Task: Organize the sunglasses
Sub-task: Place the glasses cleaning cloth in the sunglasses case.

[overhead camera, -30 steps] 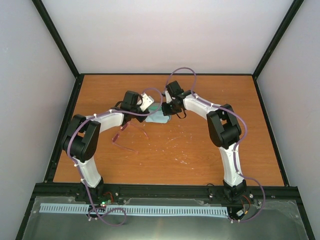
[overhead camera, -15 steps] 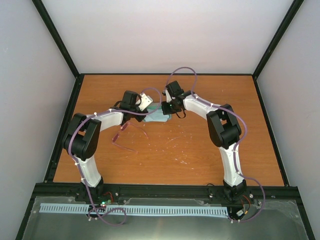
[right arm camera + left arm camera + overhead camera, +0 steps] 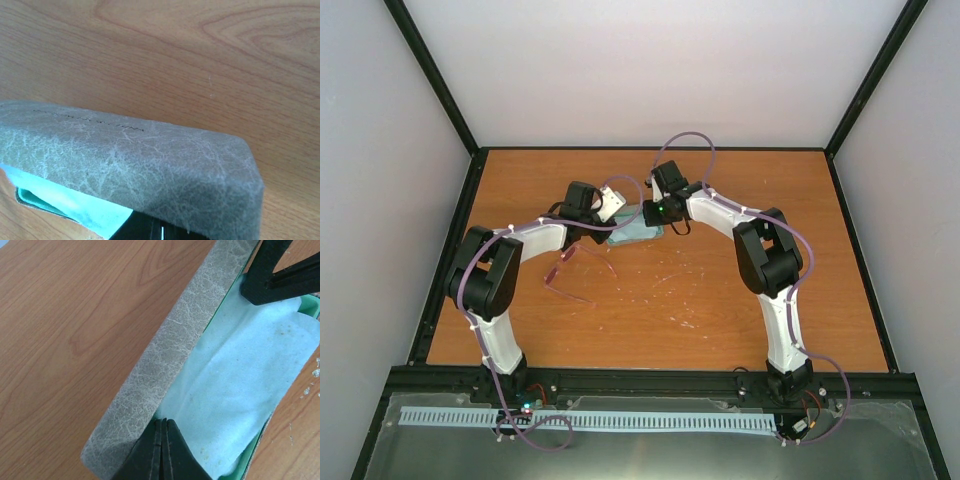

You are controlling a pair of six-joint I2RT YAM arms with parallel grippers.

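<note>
Open grey case [image 3: 165,355] holds light blue cloth [image 3: 235,390]; sunglasses [image 3: 563,272] lie outside on table [image 3: 720,310], toward left edge. At opposite case ends, left gripper [image 3: 162,440] and right gripper [image 3: 252,292] clenched; anything pinched is hidden.

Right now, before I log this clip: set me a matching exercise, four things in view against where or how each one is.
Things:
1. sunglasses
2. case
3. cloth
4. left fingers

Places or states:
A. pressed together at one end of the case
B. lying inside the case
C. on the table, outside the case
D. standing open, grey outside

Pairs: 1-C, 2-D, 3-B, 4-A
</note>
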